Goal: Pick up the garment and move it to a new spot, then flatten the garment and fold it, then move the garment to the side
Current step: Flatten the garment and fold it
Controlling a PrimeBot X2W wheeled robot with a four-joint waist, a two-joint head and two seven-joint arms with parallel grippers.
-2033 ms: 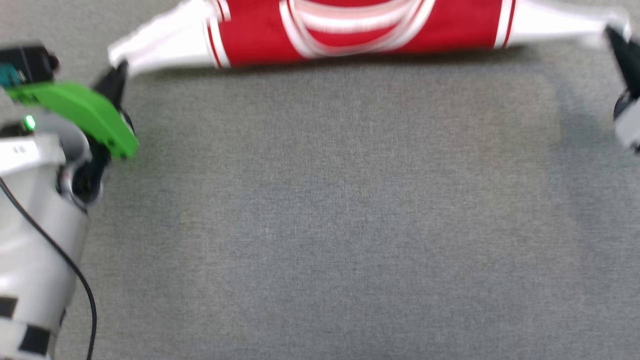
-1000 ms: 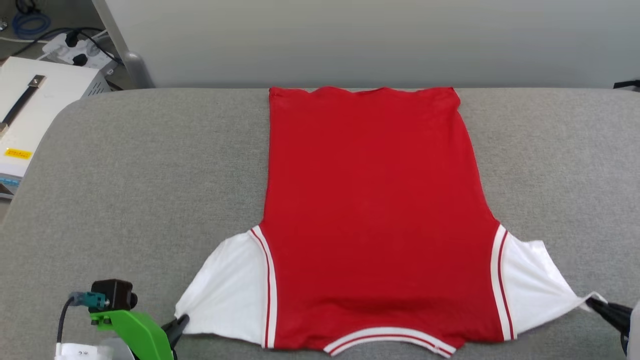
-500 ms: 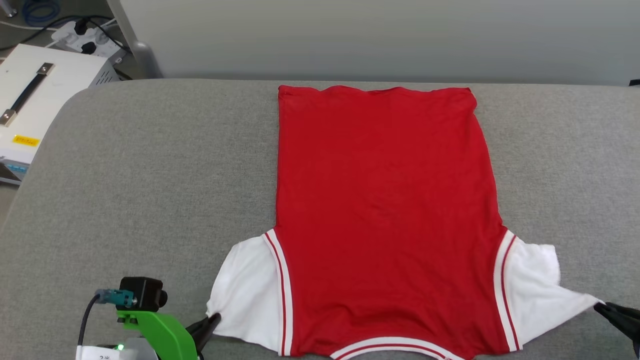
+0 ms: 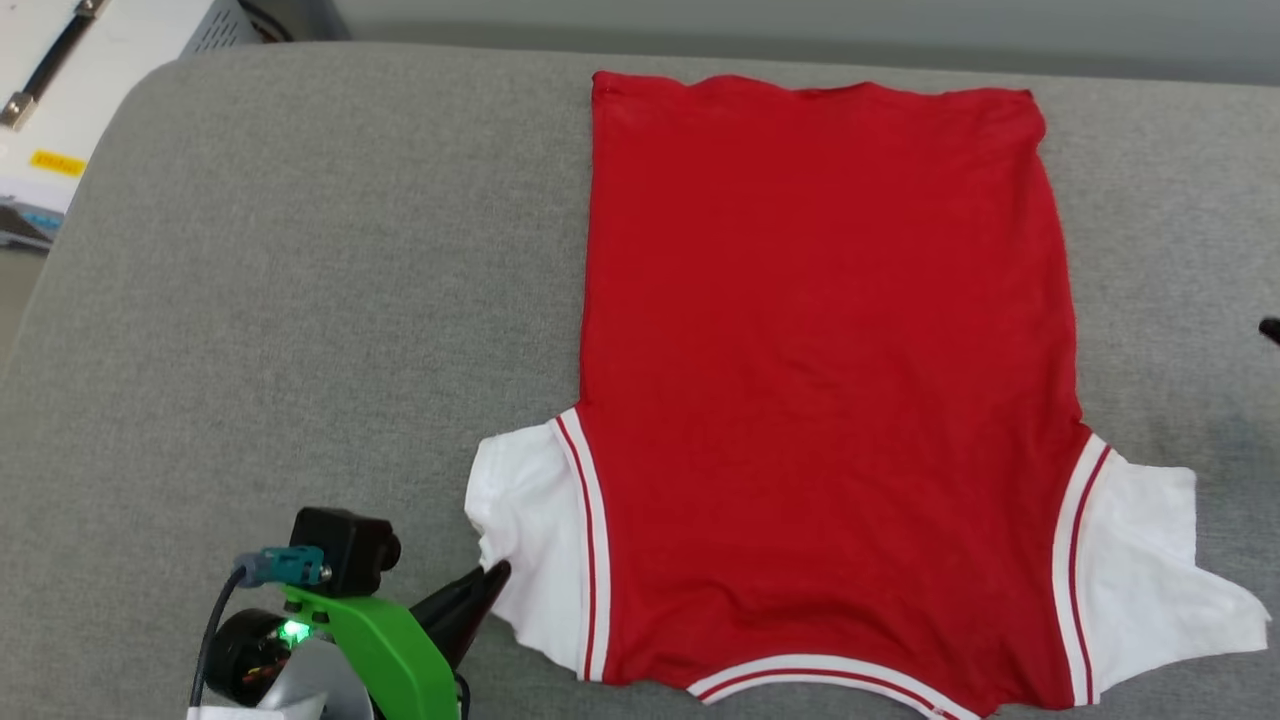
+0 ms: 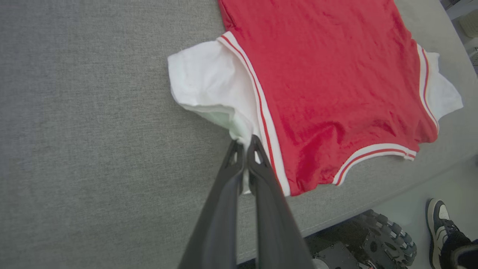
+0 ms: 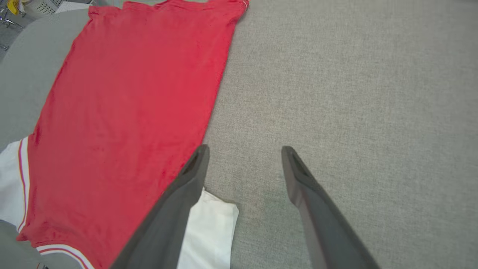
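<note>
A: Where's the garment (image 4: 820, 380) lying?
B: Flat on grey table (image 4: 300, 300), plain red side facing up, collar end nearest robot.
A: Pincers?
B: L pincer (image 5: 244, 144) is pinching its white sleeve (image 5: 209, 86); R pincer (image 6: 244, 151) is hanging spread, holding nothing.
A: Any text?
B: Yellow label (image 4: 45, 162) on white box (image 4: 110, 50), too small to read.

The garment (image 4: 820, 350) was thin red cloth with a faint sheen, its sleeves matt white with striped trim. The counter (image 4: 300, 300) wore grey, coarse-woven, matt fabric. The left hand (image 5: 244, 144) and right hand (image 6: 245, 149) had smooth, dark, matt fingers that looked like plastic, and a green bracket (image 4: 385, 640) looked like smooth plastic.
</note>
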